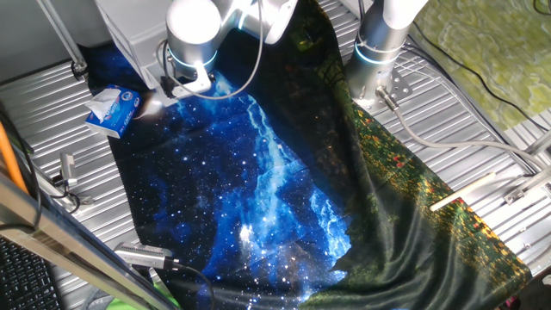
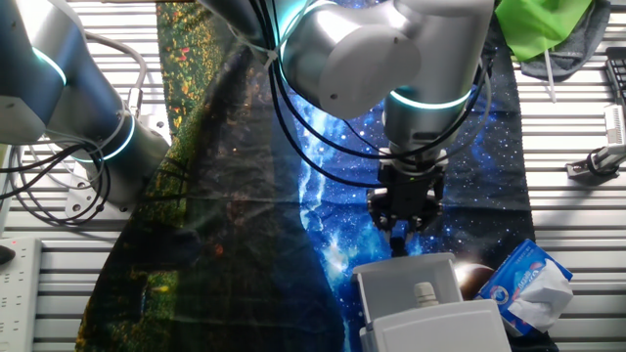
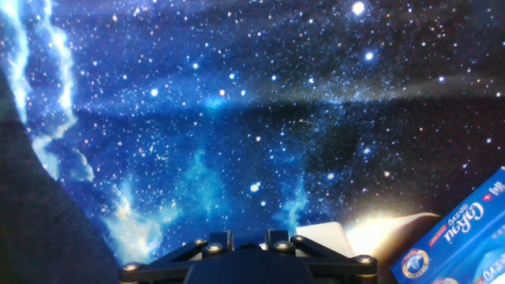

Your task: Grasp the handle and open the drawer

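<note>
The drawer stands pulled out of the pale grey-white unit, and a small pale object lies inside it. My gripper hangs just in front of the drawer's front wall, fingers pointing down at the starry cloth. The fingers sit close together and look shut. No handle shows, so I cannot tell whether anything is between them. In the hand view the gripper shows only as two finger stubs, with a white corner of the drawer beside them. The arm hides the drawer in one fixed view, where the unit stands behind the gripper.
A blue-and-white tissue carton lies right beside the drawer, the same carton near the cloth's edge. A second arm's base stands on the ribbed metal table. Cables and tools lie around the cloth.
</note>
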`<state>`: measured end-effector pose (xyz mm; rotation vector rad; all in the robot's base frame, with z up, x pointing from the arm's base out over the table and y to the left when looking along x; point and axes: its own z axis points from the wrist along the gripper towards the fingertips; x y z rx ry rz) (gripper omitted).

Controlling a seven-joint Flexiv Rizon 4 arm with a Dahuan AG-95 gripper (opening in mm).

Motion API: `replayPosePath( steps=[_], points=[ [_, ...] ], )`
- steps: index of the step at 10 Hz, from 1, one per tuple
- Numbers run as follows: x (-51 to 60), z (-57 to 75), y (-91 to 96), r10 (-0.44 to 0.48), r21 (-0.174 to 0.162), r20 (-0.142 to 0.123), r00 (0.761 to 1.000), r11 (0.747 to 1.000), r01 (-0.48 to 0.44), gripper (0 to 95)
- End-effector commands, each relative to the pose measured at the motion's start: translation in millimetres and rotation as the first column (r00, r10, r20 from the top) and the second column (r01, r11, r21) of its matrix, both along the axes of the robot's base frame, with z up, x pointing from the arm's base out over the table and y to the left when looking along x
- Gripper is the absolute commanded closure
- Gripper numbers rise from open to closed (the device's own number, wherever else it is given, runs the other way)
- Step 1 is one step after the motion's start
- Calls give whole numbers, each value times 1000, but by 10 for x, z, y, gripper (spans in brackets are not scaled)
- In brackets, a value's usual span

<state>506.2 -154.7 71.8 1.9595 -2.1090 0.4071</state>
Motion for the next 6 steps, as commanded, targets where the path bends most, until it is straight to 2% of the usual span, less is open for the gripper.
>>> replayPosePath(
  steps=[1,6],
  points=[
    [5,0,12,-5,2,0,1000,1000,5,950],
    [4,-7,14,-12,30,7,1000,999,12,950]
  ],
)
